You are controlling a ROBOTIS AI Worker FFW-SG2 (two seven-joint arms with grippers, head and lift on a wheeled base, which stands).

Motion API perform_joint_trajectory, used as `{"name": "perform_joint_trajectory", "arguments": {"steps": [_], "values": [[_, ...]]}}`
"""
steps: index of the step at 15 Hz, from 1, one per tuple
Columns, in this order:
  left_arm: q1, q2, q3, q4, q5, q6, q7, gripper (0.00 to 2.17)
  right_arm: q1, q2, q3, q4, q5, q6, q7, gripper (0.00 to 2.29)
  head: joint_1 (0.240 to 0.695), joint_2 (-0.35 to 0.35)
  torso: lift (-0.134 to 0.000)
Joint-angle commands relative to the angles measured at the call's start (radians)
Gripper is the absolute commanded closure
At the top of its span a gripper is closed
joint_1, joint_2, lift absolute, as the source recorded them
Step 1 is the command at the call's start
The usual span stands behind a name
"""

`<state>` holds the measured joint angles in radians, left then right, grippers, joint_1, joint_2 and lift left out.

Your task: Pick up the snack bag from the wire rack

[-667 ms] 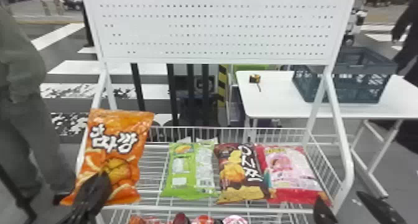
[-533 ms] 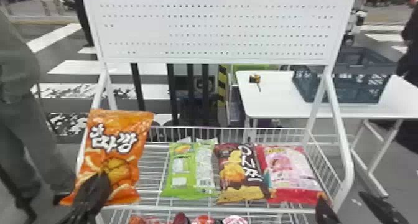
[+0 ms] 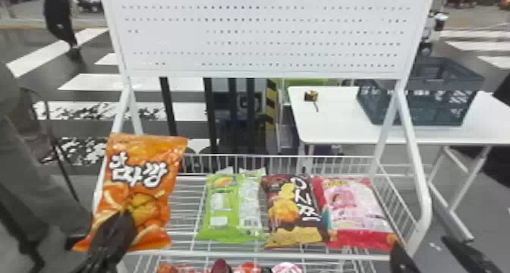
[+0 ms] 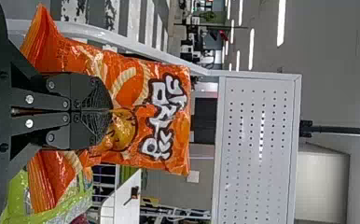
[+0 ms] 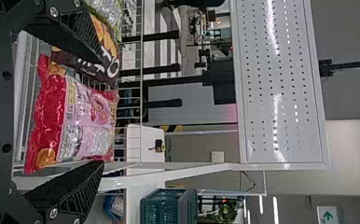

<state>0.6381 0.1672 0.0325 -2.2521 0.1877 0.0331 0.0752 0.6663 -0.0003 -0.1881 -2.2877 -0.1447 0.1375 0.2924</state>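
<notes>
- Orange in colour, one snack bag [image 3: 151, 154] was held upright, slightly tilted, at the left end of the wire rack [image 3: 288, 256]; its lower part was pinched by the jaws of the left gripper [image 3: 123, 215].
- Three more bags were laid side by side on the upper shelf: one green bag [image 3: 220, 230], one dark brown bag [image 3: 280, 200] and one pink-and-red bag [image 3: 353, 215].
- Below them, several red packs [image 3: 246, 269] were cut off by the head view's edge, so their number could not be told.
- One right gripper [image 3: 420, 241] was seen near the rack's front right corner, its jaws spread wide.
- One white counter [image 3: 330, 128] was seen behind, with one dark crate [image 3: 421, 105] and one small yellow-and-black object [image 3: 310, 95] set apart on it.
- By the left wrist view, the left gripper's [image 4: 110, 111] jaws were shown drawn together on the orange bag, and ceiling lights [image 4: 280, 22] were taken in.
- By the right wrist view, one green arrow sign [image 5: 328, 215] and one blue item [image 5: 114, 205] beside the counter were revealed.
</notes>
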Motion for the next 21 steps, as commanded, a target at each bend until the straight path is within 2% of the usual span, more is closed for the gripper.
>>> {"name": "perform_joint_trajectory", "arguments": {"steps": [1, 2, 4, 5, 7, 9, 13, 17, 18, 19, 21], "values": [[0.005, 0.0, -0.002, -0.003, -0.002, 0.0, 0.0, 2.11, -0.005, 0.001, 0.01, 0.008, -0.018, 0.0, -0.021, 0.13, 0.499, 0.0, 0.0], [0.008, 0.0, -0.003, -0.004, -0.002, 0.0, 0.0, 2.11, -0.024, -0.001, 0.018, 0.027, -0.029, 0.0, -0.03, 0.13, 0.499, 0.0, 0.0], [0.009, 0.0, -0.008, -0.004, -0.007, 0.0, 0.0, 2.11, -0.08, -0.004, 0.055, 0.091, -0.015, -0.012, -0.108, 0.13, 0.499, 0.0, 0.0], [0.009, 0.0, -0.016, -0.003, -0.019, 0.0, 0.0, 2.11, -0.125, -0.001, 0.075, 0.146, -0.013, 0.0, -0.128, 0.13, 0.499, 0.0, 0.0], [0.009, -0.002, -0.025, -0.003, -0.024, 0.0, 0.0, 2.11, -0.228, 0.001, 0.113, 0.275, -0.013, 0.027, -0.128, 0.13, 0.499, 0.0, 0.0], [0.003, -0.002, -0.037, 0.0, -0.044, 0.003, 0.0, 2.11, -0.347, 0.001, 0.117, 0.405, -0.009, 0.07, -0.125, 0.15, 0.499, 0.0, 0.0], [-0.025, -0.008, -0.042, 0.022, -0.051, 0.006, 0.0, 2.11, -0.536, 0.001, 0.119, 0.626, -0.012, 0.046, -0.125, 0.15, 0.499, 0.0, 0.0], [-0.048, -0.012, -0.043, 0.035, -0.056, 0.015, 0.0, 2.11, -0.676, 0.001, 0.117, 0.772, 0.03, 0.07, -0.133, 0.17, 0.499, 0.0, 0.0], [-0.051, -0.011, -0.043, 0.037, -0.056, 0.015, 0.0, 2.11, -0.691, 0.001, 0.114, 0.79, 0.034, 0.092, -0.142, 0.23, 0.499, 0.0, 0.0], [-0.054, -0.011, -0.043, 0.04, -0.056, 0.015, 0.0, 2.11, -0.7, 0.001, 0.113, 0.798, 0.045, 0.116, -0.142, 0.48, 0.499, 0.0, 0.0], [-0.061, -0.009, -0.043, 0.043, -0.054, 0.015, 0.0, 2.11, -0.7, 0.001, 0.113, 0.79, 0.05, 0.15, -0.142, 1.58, 0.499, 0.0, 0.0]]}}
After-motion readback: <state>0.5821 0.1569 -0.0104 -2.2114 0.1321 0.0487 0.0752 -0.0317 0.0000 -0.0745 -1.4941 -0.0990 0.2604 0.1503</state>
